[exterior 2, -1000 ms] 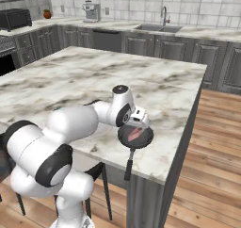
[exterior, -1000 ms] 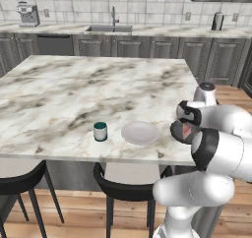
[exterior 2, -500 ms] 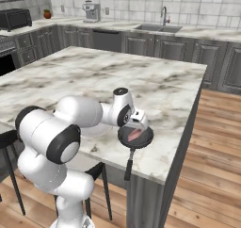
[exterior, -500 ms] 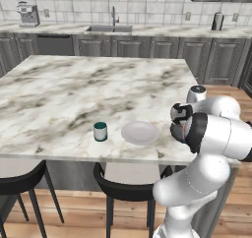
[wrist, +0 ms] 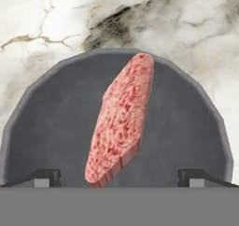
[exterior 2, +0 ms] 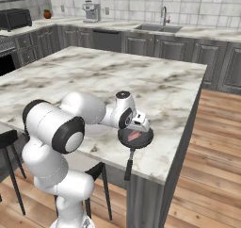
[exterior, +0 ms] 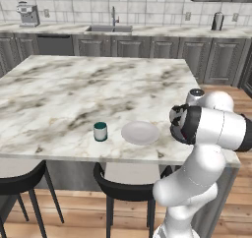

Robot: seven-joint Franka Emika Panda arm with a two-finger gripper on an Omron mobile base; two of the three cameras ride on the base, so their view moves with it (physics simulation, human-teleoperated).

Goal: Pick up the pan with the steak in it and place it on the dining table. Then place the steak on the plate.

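Marble dining table (exterior 2: 94,76) bears the pan (exterior 2: 135,137); wide-open gripper (wrist: 119,176) holds nothing.

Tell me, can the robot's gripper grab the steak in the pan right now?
Probably yes. The open gripper hangs right over the steak, which lies uncovered in the pan with nothing between them.

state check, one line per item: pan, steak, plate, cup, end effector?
small round black frying pan: on the marble dining table, handle past the edge
pinkish-red flat steak: in the pan
plain round white plate: empty, on the table
small teal cup: upright, left of the plate
end effector: open over the steak
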